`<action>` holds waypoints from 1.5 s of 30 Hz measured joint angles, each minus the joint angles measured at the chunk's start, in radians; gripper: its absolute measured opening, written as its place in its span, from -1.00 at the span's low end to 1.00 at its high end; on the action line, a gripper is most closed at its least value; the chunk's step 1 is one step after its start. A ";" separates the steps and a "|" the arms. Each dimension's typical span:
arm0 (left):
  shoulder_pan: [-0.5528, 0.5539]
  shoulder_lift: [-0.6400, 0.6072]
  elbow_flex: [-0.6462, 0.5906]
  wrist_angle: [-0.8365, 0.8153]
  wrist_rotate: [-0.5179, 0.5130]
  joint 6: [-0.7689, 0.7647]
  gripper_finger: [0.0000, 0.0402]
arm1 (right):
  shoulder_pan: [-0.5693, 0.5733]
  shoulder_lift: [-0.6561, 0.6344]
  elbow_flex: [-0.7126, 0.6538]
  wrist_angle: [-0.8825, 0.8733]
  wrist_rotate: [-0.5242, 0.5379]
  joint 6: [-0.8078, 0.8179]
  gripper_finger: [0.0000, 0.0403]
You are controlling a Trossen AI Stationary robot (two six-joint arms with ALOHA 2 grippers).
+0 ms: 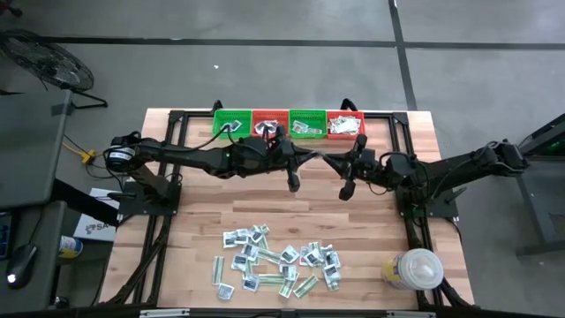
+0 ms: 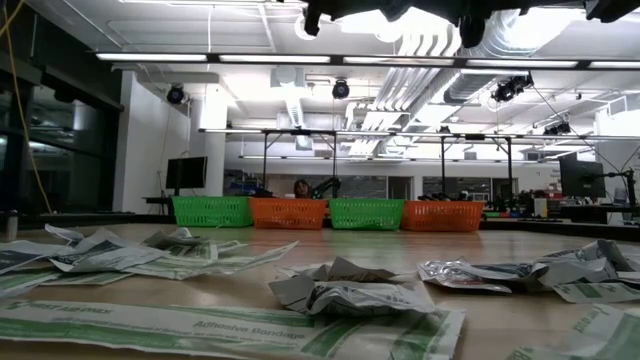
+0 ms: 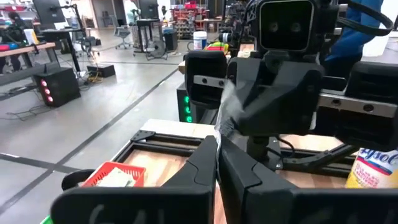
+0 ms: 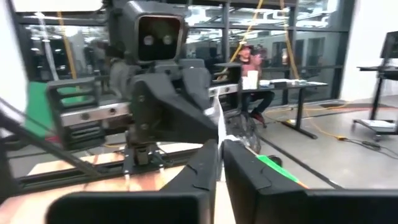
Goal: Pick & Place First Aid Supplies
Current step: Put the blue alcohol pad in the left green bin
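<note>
Left claw (image 1: 305, 159) and right claw (image 1: 342, 162) meet mid-air above the surface (image 1: 194, 221), both clenched on one clear packet (image 3: 231, 106); first aid packets (image 1: 278, 262) lie scattered below.

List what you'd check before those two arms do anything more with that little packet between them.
1. Left gripper shut on the packet: ok.
2. Right gripper pinching the same packet: ok, both hold it in mid-air.
3. Four baskets lined up at the far edge: ok.
4. Which basket suits this packet: cannot tell.
5. Pile of packets lying clear of both arms: ok.
6. White container out of the way: ok.
</note>
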 joint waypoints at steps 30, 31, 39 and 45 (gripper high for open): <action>0.488 -0.143 -0.001 -0.459 0.270 0.284 -1.00 | -0.253 -0.150 0.008 -0.176 0.144 -0.022 0.25; 0.517 -0.143 -0.001 -0.464 0.297 0.293 -1.00 | -0.281 -0.150 0.022 -0.205 0.128 -0.005 0.25; 0.759 -0.143 -0.001 -0.536 0.509 0.317 -1.00 | -0.474 -0.107 0.191 -0.433 0.001 -0.002 0.25; 0.897 -0.141 0.000 -0.762 0.600 0.240 -1.00 | -0.554 -0.031 0.318 -0.601 -0.011 -0.004 0.25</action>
